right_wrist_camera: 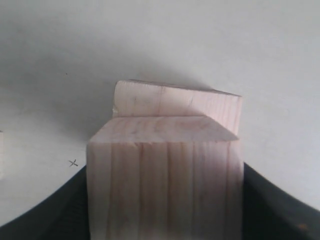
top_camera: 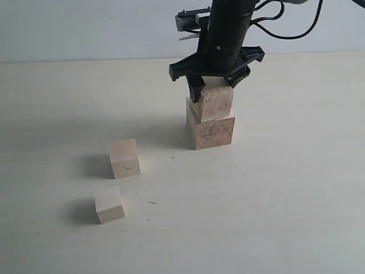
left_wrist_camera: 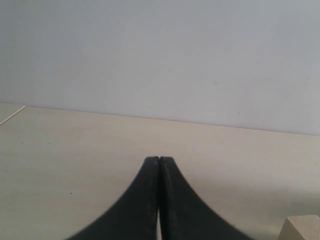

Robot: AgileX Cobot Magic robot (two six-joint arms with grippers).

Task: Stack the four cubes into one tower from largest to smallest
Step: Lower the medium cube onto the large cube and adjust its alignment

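Note:
The largest cube (top_camera: 211, 132) stands on the table right of centre, towards the back. The second cube (top_camera: 215, 104), with striped grain, sits on top of it, slightly askew. My right gripper (top_camera: 214, 87) comes down from above and is shut on that second cube, one black finger on each side. In the right wrist view the second cube (right_wrist_camera: 162, 150) fills the space in my right gripper (right_wrist_camera: 165, 169), with the largest cube (right_wrist_camera: 180, 101) showing beyond it. Two small pale cubes (top_camera: 125, 158) (top_camera: 109, 204) lie apart at the front left. My left gripper (left_wrist_camera: 159, 159) is shut and empty.
A small x mark (top_camera: 173, 157) is drawn on the pale tabletop between the stack and the small cubes. A corner of one wooden cube (left_wrist_camera: 302, 227) shows at the edge of the left wrist view. A plain wall runs behind the table.

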